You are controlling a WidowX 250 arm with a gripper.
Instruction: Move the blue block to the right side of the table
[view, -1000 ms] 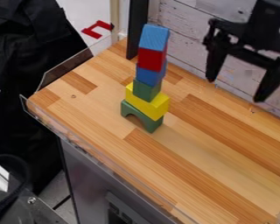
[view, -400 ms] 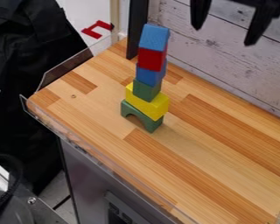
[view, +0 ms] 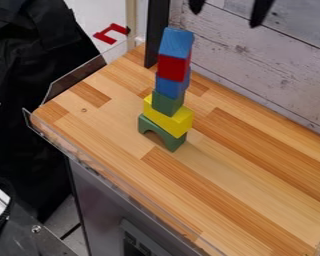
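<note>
Blue block (view: pixel 176 42), the likely target, tops the tower (view: pixel 168 119), borne by the red block (view: pixel 173 67). The gripper (view: pixel 227 14) hangs up and right of the tower, its fingers spread with nothing between, presumably so they can straddle that top piece.

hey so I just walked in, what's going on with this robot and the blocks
Nothing is being handled right now. The robot's gripper is at the top edge of the view, its two fingers apart with nothing between them. Six blocks stand in one tower on the wooden table: a green arch at the bottom, then yellow, green, blue, red, and another blue on top. No blue block is on the right side yet.
</note>
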